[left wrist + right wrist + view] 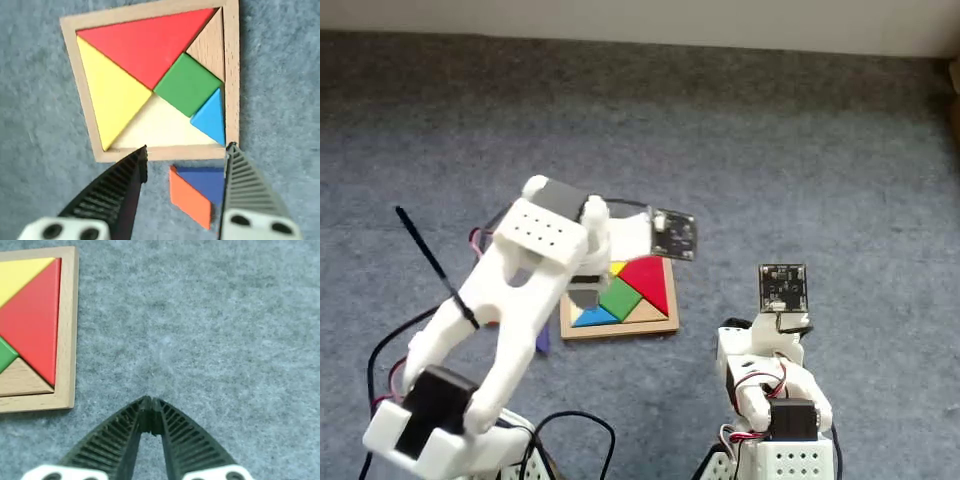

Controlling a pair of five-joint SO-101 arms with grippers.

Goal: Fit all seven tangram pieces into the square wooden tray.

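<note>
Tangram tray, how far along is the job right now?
Done: red triangle, yellow triangle, green square and light blue triangle lie in the tray. In hand: nothing gripped; the open left pincer hangs above the tray, with the orange piece and dark blue piece beside it. Left: those two; a pale patch in the tray looks unfilled. The right pincer is shut over carpet.
</note>
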